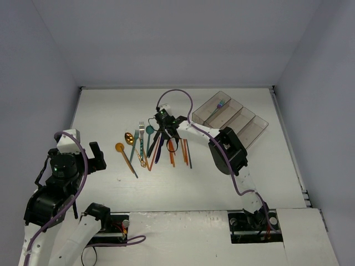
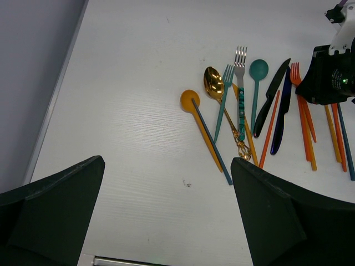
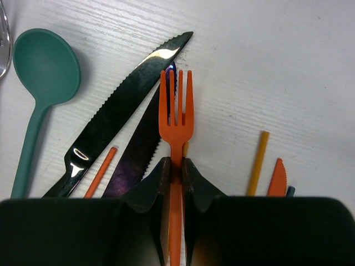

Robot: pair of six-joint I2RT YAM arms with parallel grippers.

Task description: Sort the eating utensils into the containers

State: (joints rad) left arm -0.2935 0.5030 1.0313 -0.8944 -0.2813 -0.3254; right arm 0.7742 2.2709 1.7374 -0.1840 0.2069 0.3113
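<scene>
The eating utensils [image 1: 152, 147] lie fanned out mid-table, and the row of clear containers [image 1: 244, 130] stands at the back right. My right gripper [image 3: 176, 166] is shut on the neck of an orange fork [image 3: 176, 111], whose tines point away over a navy knife [image 3: 141, 152] and a black knife [image 3: 122, 111]. A teal spoon [image 3: 44, 66] lies to their left. My left gripper [image 2: 167, 162] hangs open above bare table, short of an orange spoon [image 2: 189, 100] and a gold spoon [image 2: 213, 82]. The top view shows it at the left [image 1: 95, 158].
One bluish fork [image 1: 221, 103] lies in the leftmost container. An orange knife tip [image 3: 277, 177] and a yellow handle [image 3: 258, 160] lie just right of my right fingers. Grey walls close in the table's left, back and right sides.
</scene>
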